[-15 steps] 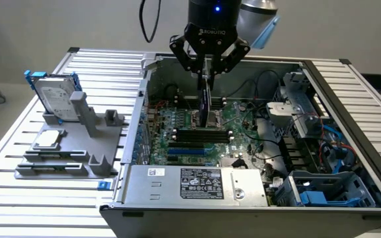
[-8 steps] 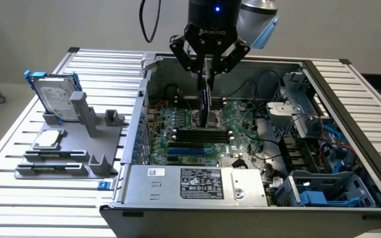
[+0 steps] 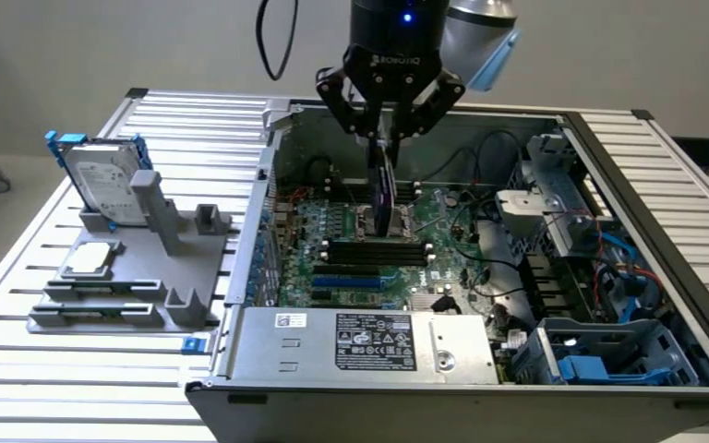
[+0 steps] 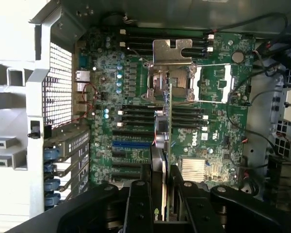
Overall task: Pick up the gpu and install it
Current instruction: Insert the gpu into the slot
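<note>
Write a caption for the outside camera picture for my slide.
Robot gripper holds a graphics card upright over the circuit board inside an open computer case.

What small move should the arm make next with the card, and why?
Probably shift the gpu sideways toward the blue slot before any lowering. The gripper holds it on edge above the motherboard, and the blue slot lies off to one side of the card.
</note>
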`<control>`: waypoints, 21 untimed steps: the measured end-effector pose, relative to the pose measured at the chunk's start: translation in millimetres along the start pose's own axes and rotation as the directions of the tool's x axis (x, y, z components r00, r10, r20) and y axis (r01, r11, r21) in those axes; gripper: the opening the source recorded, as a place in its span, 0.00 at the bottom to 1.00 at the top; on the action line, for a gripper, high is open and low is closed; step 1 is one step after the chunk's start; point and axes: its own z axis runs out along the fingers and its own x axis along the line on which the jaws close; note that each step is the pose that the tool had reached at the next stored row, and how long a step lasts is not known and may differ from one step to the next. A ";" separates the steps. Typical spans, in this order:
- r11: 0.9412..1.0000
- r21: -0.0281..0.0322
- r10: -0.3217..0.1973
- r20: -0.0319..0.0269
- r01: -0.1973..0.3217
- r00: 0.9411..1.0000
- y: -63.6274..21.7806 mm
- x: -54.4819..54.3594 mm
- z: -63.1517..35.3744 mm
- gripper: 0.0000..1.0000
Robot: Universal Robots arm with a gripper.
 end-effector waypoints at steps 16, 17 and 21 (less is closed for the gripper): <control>0.958 0.001 -0.286 0.006 0.286 0.958 0.1 0.0 5.1 0.26; 0.953 0.001 -0.303 0.006 0.303 0.953 0.1 0.0 5.4 0.26; 0.928 0.002 -0.373 0.008 0.373 0.928 0.1 0.0 6.8 0.26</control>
